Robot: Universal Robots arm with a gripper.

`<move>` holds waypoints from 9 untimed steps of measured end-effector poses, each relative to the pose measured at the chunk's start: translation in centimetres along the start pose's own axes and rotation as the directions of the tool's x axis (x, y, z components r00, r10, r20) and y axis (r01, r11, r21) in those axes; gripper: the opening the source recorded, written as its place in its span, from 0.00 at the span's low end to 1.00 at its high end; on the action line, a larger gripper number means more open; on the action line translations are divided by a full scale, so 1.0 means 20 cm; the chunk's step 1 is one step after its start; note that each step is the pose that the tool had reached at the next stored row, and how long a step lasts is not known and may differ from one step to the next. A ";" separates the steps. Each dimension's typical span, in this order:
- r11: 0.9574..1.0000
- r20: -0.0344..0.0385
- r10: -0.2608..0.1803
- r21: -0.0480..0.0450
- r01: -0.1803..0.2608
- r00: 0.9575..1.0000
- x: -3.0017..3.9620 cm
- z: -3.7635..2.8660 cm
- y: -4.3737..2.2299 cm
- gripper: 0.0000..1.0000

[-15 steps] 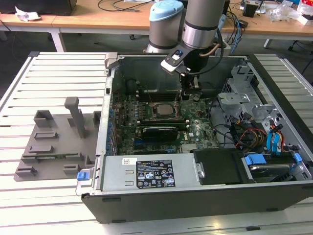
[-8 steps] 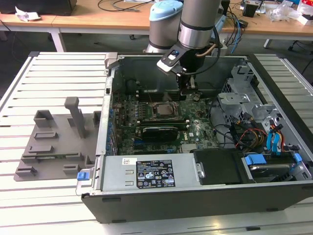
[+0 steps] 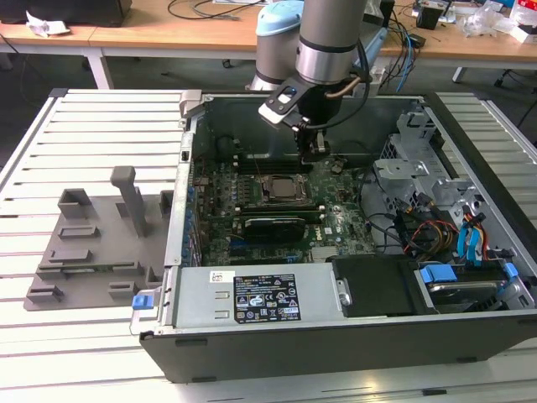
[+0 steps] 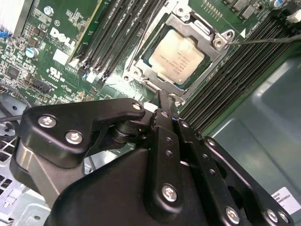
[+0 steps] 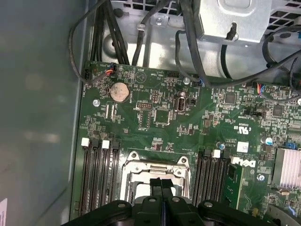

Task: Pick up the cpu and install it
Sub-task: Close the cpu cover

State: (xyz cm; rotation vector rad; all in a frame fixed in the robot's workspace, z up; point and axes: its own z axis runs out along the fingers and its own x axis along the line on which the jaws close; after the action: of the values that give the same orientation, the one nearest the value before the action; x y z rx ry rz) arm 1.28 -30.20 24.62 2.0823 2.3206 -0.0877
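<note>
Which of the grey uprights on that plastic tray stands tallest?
The slim grey post near the middle of the grey plastic tray; it rises well above the short squat blocks around it.

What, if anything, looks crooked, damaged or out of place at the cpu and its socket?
Nothing stands out. The cpu lies flat inside the socket frame, its edges parallel to the frame's opening, with no visible damage. The gripper hangs close above the socket's edge, shut and holding nothing.

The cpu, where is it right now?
In the second wrist view the cpu sits in the metal socket frame on the motherboard, between memory slots, near the gripper.
</note>
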 end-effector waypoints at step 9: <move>1.000 0.000 0.000 0.000 0.000 1.000 0.006 0.004 -0.053 0.11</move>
State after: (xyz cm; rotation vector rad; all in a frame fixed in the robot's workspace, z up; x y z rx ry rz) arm 0.21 -30.20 24.56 2.0824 2.3205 -0.0877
